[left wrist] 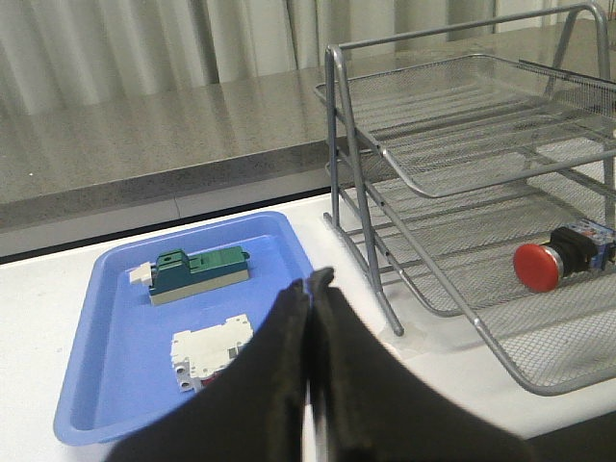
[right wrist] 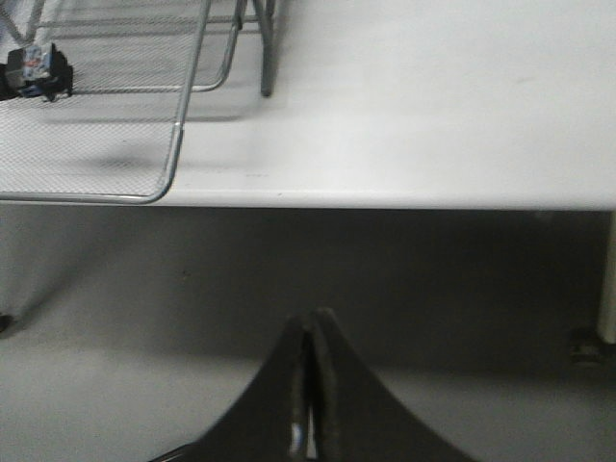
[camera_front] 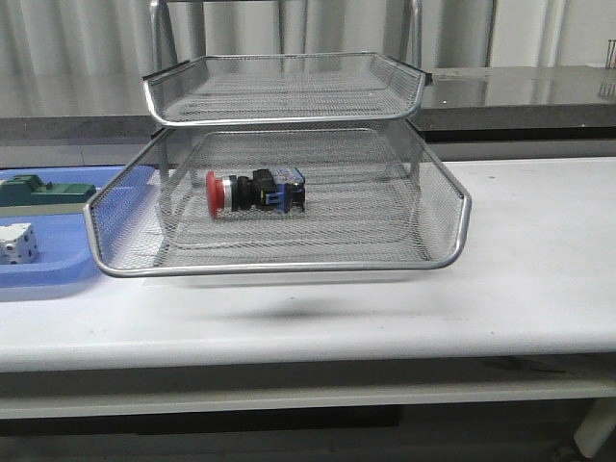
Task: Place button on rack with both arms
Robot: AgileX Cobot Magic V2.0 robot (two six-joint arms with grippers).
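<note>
White table [camera_front: 539,250] under everything, grey counter and pale curtains behind. Nearest, left gripper [left wrist: 310,289] pressed fully together, gripping nothing, hovering over the near rim of a blue tray [left wrist: 106,385]. Right gripper [right wrist: 310,332] likewise closed tight and empty, hanging off the table's front edge above the floor. Farther in, on the tray, a white dotted cube [camera_front: 17,243] and a green block [camera_front: 46,191]. Beside the tray, the rack [camera_front: 279,262], with the button [camera_front: 254,190] lying on its side in the lower visible mesh tier, red cap toward the tray.
</note>
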